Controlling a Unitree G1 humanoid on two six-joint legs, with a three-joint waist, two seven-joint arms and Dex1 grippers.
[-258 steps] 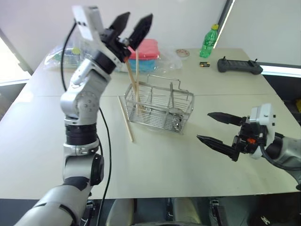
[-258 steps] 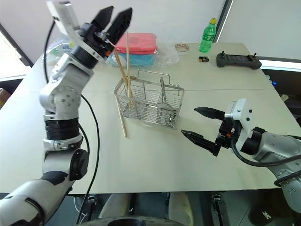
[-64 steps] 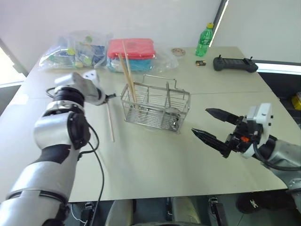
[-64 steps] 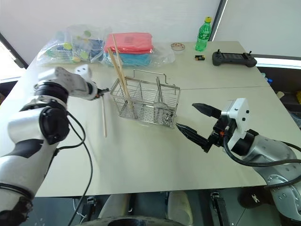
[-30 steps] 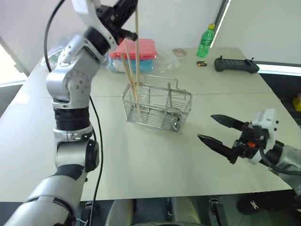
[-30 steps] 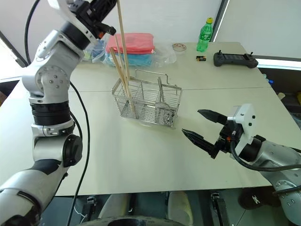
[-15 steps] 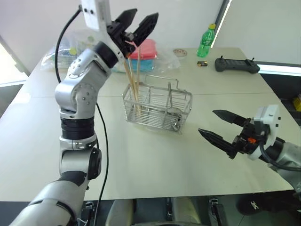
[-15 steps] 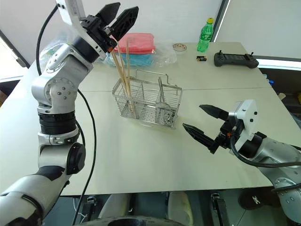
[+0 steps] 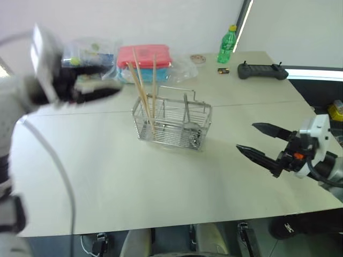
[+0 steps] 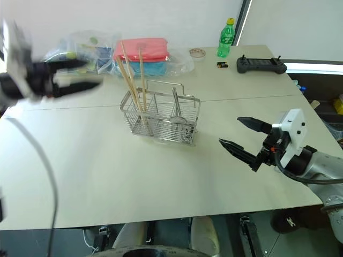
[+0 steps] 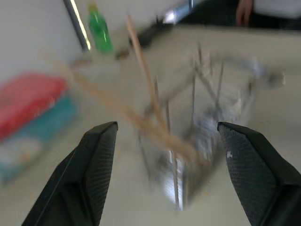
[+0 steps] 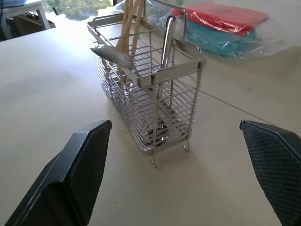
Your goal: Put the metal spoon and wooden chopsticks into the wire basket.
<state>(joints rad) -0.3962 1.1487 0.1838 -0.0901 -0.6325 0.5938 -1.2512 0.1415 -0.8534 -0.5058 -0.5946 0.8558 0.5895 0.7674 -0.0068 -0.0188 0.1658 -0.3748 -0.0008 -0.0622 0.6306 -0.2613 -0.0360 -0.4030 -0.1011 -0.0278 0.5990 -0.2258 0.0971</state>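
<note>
The wire basket (image 9: 199, 110) stands mid-table. The wooden chopsticks (image 9: 142, 95) lean upright in its left end compartment, their tops well above the rim. The metal spoon (image 12: 165, 42) stands in a middle compartment, bowl down and handle up. My left gripper (image 10: 92, 74) hovers open and empty over the table to the left of the basket, pointing toward it; the left wrist view shows its fingers (image 11: 94, 160) spread wide with the basket (image 11: 202, 122) ahead. My right gripper (image 9: 245, 136) is open and empty, well above the table to the right of the basket.
A green bottle (image 9: 226, 45), a black controller (image 9: 261, 70) and a small battery (image 9: 224, 70) lie at the far right. Red and teal cloths in plastic (image 9: 147, 56) and other plastic bags (image 9: 86, 51) sit behind the basket. The near table surface (image 9: 161, 182) is bare.
My left gripper, open above the basket a second ago, swung down and leftward. The chopsticks still stand in the basket. The right gripper moved slightly rightward, away from the basket.
</note>
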